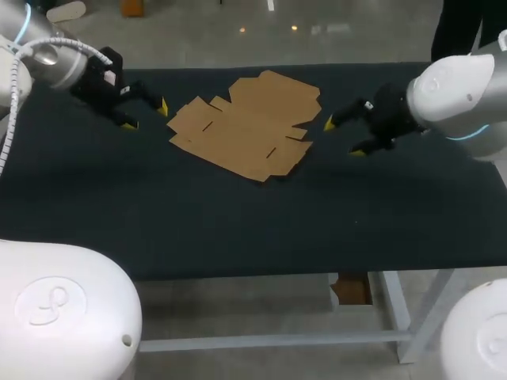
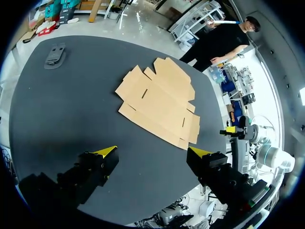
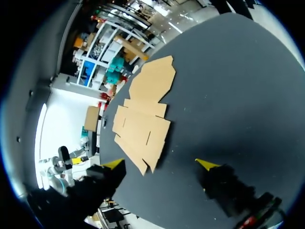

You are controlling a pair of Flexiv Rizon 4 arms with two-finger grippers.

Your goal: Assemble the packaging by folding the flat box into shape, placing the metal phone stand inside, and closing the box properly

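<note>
Cardboard lay unfolded mid-desk: the flat box (image 1: 244, 127), with the left arm's jaws spread and empty off one edge and the right arm's jaws likewise off the opposite edge. Smart play looked like pinning one panel while the other arm lifted a side flap along its crease. A dark grey piece (image 2: 55, 55), likely the phone stand, sat well apart near a corner of the desk (image 1: 238, 229), clear of both approaches.
</note>
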